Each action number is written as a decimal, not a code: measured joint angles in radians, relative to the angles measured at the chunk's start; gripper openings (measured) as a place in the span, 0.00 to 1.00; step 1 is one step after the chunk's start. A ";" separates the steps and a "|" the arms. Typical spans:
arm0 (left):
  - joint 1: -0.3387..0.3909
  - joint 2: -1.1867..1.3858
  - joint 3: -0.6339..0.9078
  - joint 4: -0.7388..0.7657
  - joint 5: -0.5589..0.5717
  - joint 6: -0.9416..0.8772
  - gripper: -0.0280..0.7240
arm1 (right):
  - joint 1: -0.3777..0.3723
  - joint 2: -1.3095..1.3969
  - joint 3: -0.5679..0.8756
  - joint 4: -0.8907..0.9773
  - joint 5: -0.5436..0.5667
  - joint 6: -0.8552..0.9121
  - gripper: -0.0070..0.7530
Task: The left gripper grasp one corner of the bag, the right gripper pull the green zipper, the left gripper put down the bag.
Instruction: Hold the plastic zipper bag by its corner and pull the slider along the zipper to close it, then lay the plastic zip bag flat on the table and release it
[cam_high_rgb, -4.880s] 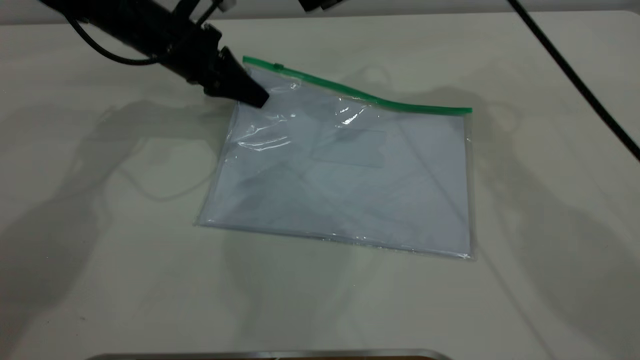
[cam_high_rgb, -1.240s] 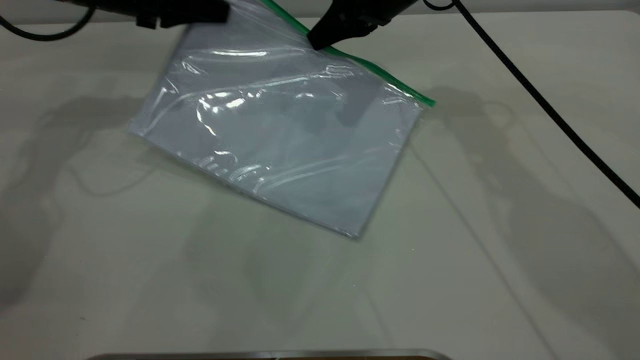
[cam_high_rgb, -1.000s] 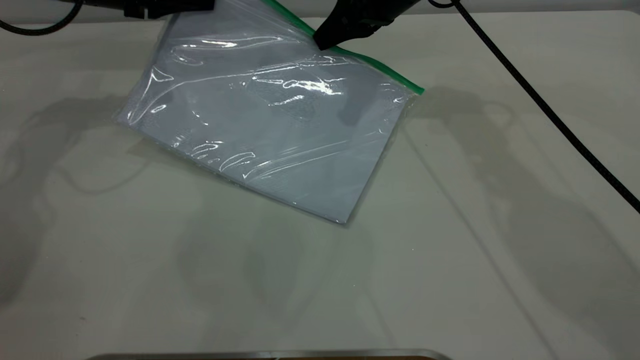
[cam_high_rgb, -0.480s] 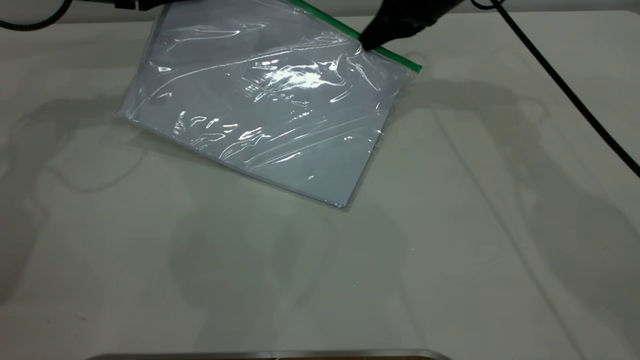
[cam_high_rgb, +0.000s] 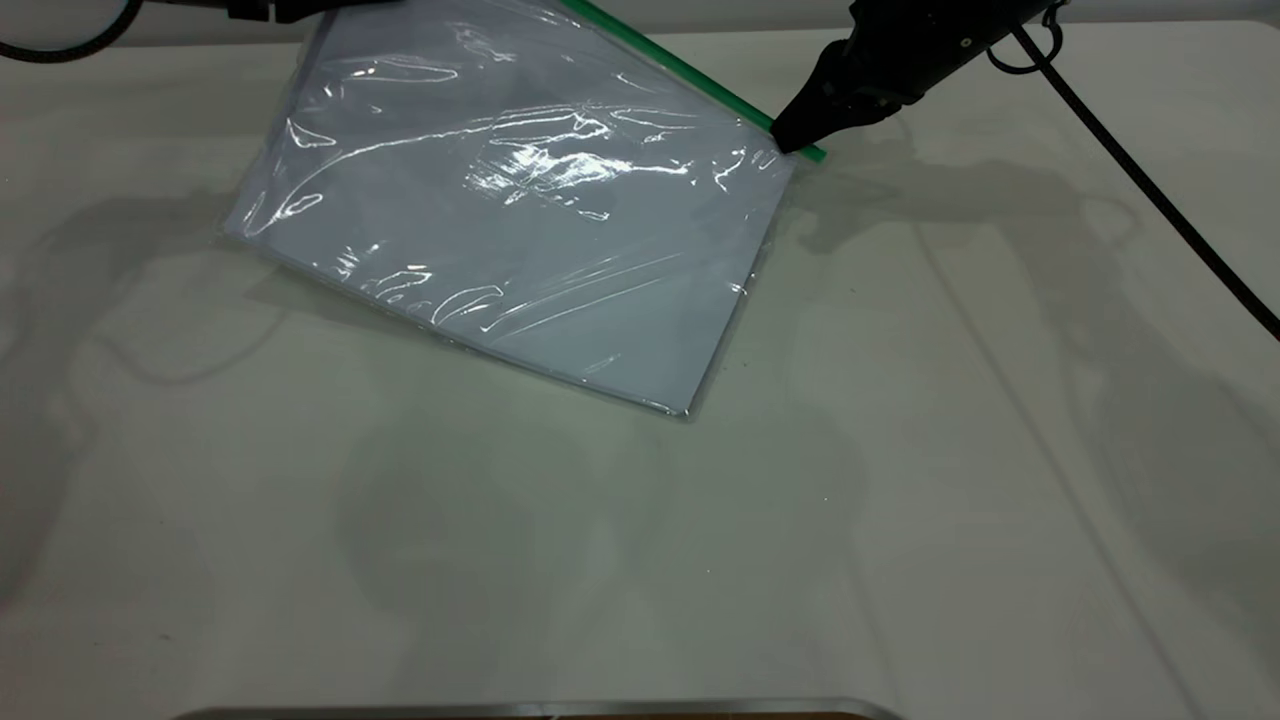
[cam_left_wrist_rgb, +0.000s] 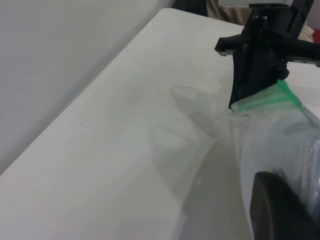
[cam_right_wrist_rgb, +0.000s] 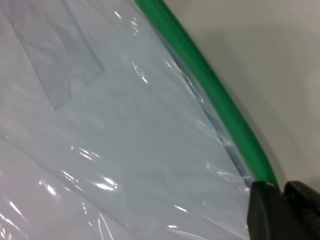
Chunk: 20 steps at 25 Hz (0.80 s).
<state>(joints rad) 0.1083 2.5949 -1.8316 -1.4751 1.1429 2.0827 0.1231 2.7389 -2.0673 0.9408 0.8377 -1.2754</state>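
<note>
The bag (cam_high_rgb: 520, 220), a clear pouch with white paper inside, hangs tilted; its lower corner rests on the table. My left gripper (cam_high_rgb: 300, 8) at the picture's top edge is shut on the bag's upper left corner; one of its fingers (cam_left_wrist_rgb: 280, 210) shows against the plastic (cam_left_wrist_rgb: 270, 145). The green zipper (cam_high_rgb: 690, 75) runs along the bag's upper edge. My right gripper (cam_high_rgb: 795, 140) is shut on the zipper's far right end. In the right wrist view its fingertips (cam_right_wrist_rgb: 265, 210) pinch the green strip (cam_right_wrist_rgb: 210, 95), beside the bag (cam_right_wrist_rgb: 125, 140) and its card pocket (cam_right_wrist_rgb: 65, 65). The slider tab is hidden.
The white table (cam_high_rgb: 900, 450) spreads below and to the right of the bag. The right arm's black cable (cam_high_rgb: 1150, 190) crosses the table's right side. A metal edge (cam_high_rgb: 520, 710) lies along the front. The left wrist view shows the right gripper (cam_left_wrist_rgb: 260, 65) at the zipper's end (cam_left_wrist_rgb: 270, 97).
My right gripper has slid right along the green zipper from near its middle to its far right end. The bag stays lifted by my left gripper and has shifted slightly.
</note>
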 joint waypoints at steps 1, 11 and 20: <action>0.000 0.000 0.000 0.000 0.000 0.000 0.10 | -0.003 0.000 0.000 -0.010 0.001 0.000 0.06; 0.001 0.000 0.000 0.006 -0.001 -0.016 0.10 | -0.012 0.001 0.000 0.006 0.008 0.026 0.09; -0.073 0.021 0.000 0.098 -0.134 -0.285 0.18 | -0.015 -0.122 0.001 0.104 0.077 0.033 0.55</action>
<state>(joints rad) 0.0356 2.6161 -1.8316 -1.3773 1.0094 1.7982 0.1082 2.6171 -2.0663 1.0446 0.9145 -1.2420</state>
